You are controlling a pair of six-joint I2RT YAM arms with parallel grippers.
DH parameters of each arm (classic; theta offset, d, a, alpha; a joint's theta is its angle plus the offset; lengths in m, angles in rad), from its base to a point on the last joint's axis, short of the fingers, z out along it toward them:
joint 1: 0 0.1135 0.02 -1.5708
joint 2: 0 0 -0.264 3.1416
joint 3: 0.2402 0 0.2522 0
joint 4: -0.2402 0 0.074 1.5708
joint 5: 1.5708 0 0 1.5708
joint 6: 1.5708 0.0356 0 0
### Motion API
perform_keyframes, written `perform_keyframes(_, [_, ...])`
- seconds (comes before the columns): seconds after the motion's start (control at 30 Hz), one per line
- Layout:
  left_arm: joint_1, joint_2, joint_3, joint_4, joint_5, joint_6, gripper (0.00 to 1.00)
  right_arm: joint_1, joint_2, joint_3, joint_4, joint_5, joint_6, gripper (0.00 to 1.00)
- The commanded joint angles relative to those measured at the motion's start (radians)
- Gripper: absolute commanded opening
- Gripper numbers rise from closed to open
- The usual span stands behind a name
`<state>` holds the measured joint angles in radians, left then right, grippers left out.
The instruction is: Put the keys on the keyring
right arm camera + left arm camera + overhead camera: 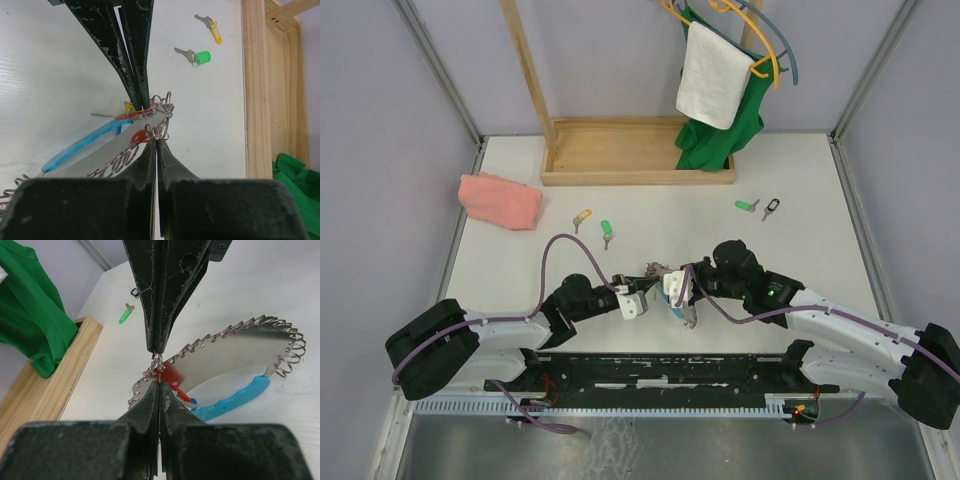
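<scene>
At the near middle of the desk (pixel 670 200), the 2 arms meet over the keyring (pixel 655 268). The left pincer (pixel 638 297) comes in from the left and the right pincer (pixel 675 290) from the right, their tips almost touching. In the left wrist view the left pincer (pixel 159 387) has its fingers pressed together on the grey chain (pixel 240 330). Facing it from above, the right pincer (pixel 157 347) is likewise closed, nipping a small wire ring (pixel 158 360). The chain curls in a wide arc above the desk, with the long blue piece (pixel 230 400) lying inside the arc and a red tag (pixel 169 374) just behind the tips. The right wrist view shows the same pinch from the other side. There a silver key blade (pixel 102 115) pokes out beside the red tag, though which loop it hangs from is hard to tell in the tangle. 4 loose keys lie farther back, apart from the bunch. The yellow key (pixel 582 216) and green key (pixel 606 230) sit left of centre. A second green key (pixel 747 206) and a dark key (pixel 772 208) sit to the right. A pink cloth (pixel 500 200) rests at the far left, near the wooden rack (pixel 620 150), which holds a green shirt (pixel 715 130) and a white towel (pixel 712 75).
</scene>
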<state>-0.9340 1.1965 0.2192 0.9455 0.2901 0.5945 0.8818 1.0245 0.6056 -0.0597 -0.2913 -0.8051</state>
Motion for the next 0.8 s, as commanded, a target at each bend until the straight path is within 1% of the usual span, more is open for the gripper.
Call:
perform_keyframes(0.0, [-0.008,0.002,0.017,0.072,0.003,-0.006,0.03,0.005,-0.011,0.028,0.103,-0.005,0.015,0.01])
perform_keyframes(0.37, [-0.008,0.0,0.026,0.064,0.017,-0.025,0.03,0.005,-0.016,0.022,0.117,-0.004,0.02,0.01])
perform_keyframes(0.77, [-0.008,-0.009,0.035,0.061,-0.01,-0.062,0.03,0.005,-0.014,0.022,0.113,-0.005,0.015,0.01])
